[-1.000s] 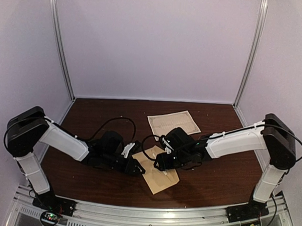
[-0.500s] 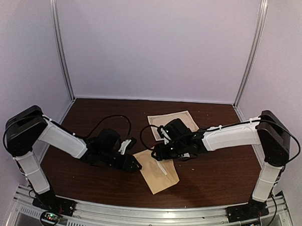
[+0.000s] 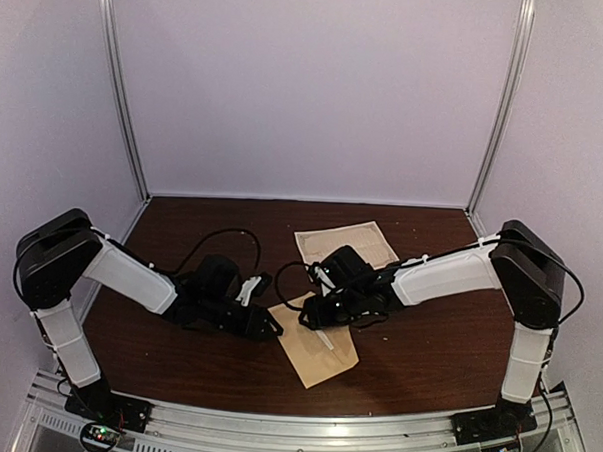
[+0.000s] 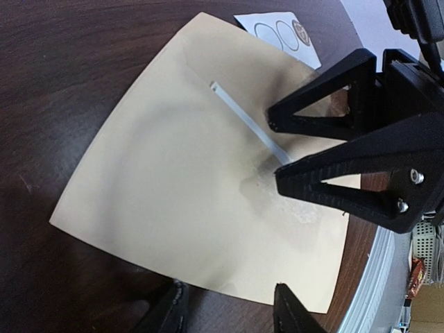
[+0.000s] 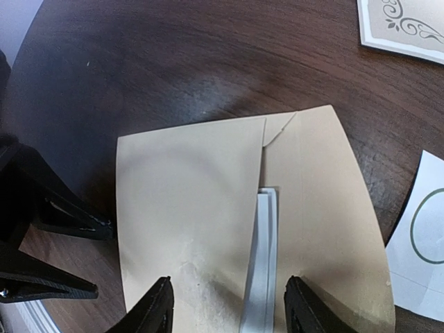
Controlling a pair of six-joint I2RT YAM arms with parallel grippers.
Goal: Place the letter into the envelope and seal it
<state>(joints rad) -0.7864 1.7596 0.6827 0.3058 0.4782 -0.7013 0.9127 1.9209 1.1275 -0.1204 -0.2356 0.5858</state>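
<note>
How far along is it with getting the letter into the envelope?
Barely begun. Done: nothing; the letter lies on the table, outside the envelope. In hand: the left gripper and right gripper hover open over the envelope, holding nothing. Left: slide the letter in and seal the envelope.

There are one table [image 3: 426,362], one tan envelope [image 3: 321,359], one patterned letter [image 3: 371,239], one white sticker card [image 4: 281,31] and two grippers: the left gripper [image 4: 225,312] and the right gripper [image 5: 229,312].

From above and behind, we overlook the whole table [image 3: 447,342]; our two wrist cameras look down closely from opposite sides, all three sharing the envelope [image 4: 180,173].
</note>
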